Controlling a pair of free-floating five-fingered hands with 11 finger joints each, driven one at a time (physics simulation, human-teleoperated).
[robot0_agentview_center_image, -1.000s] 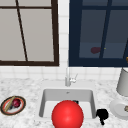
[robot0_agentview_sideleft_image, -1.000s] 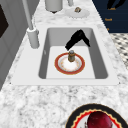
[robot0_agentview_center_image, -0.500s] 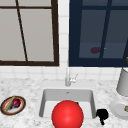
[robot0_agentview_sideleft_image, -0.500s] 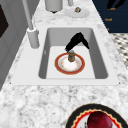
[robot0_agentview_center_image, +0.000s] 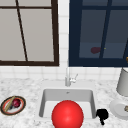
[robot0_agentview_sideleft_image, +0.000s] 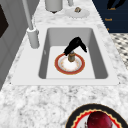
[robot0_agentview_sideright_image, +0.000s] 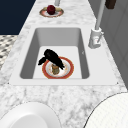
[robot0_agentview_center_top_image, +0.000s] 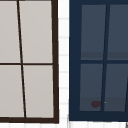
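Note:
My right hand (robot0_agentview_center_image: 102, 115) shows black at the sink's (robot0_agentview_center_image: 47, 100) right front corner. In the left side view this hand (robot0_agentview_sideleft_image: 75, 45) hangs inside the sink (robot0_agentview_sideleft_image: 100, 55), fingers straight and slanting down onto a small brown thing (robot0_agentview_sideleft_image: 71, 57). That thing stands on a red-rimmed plate (robot0_agentview_sideleft_image: 58, 66) on the sink floor. From the right, the hand (robot0_agentview_sideright_image: 52, 58) lies over the same brown thing (robot0_agentview_sideright_image: 55, 69) and plate (robot0_agentview_sideright_image: 70, 71), thumb spread to the side. A big red round shape (robot0_agentview_center_image: 67, 115) covers the sink's front in the front view.
A faucet (robot0_agentview_center_image: 67, 77) rises behind the sink. A patterned plate (robot0_agentview_center_image: 5, 110) with a dark red fruit (robot0_agentview_center_image: 16, 103) sits on the left counter. A white plate (robot0_agentview_center_image: 116, 110) and a grey canister (robot0_agentview_center_image: 123, 83) stand on the right counter. Glass-fronted cabinets line the wall behind.

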